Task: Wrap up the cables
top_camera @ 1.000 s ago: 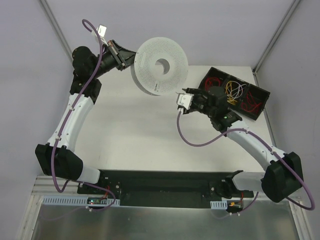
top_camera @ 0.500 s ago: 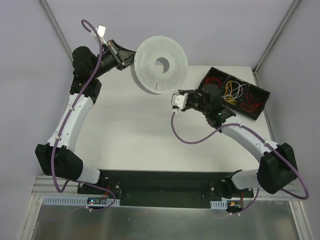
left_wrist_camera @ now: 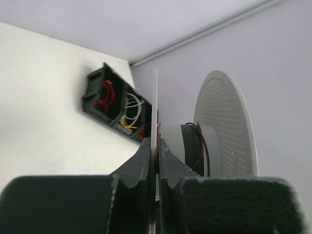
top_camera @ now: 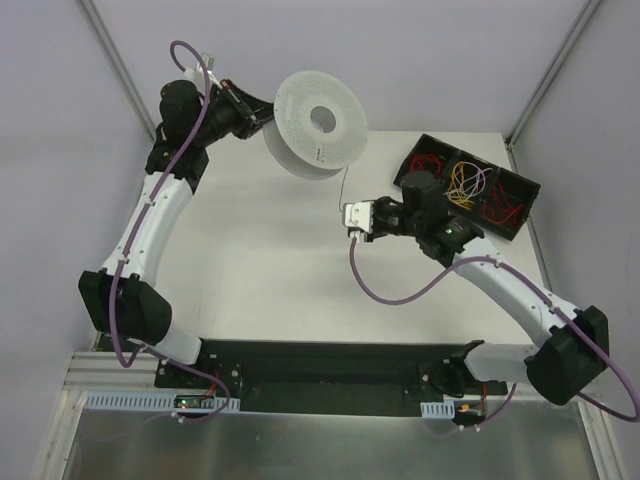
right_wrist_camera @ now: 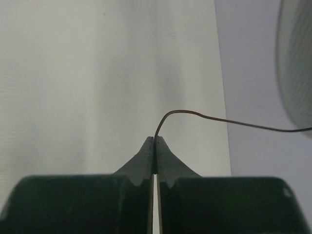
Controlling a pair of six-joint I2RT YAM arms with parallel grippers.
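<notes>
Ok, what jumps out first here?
A big white perforated spool, held aloft at the far side by the left gripper clamped on its flange. The right gripper pinches a hair-thin dark cable running toward it. A black box of coloured wires sits far right.

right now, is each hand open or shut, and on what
Left hand: closed on the flange of the white perforated plastic spool.
Right hand: closed on the thin dark brown wire.

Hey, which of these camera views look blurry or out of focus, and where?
Top external: evenly lit and sharp, no glare on the spool. Left wrist: the near left gripper is soft, the spool's perforated flange crisp. Right wrist: the cable is sharp, the spool at the right edge a blur.
</notes>
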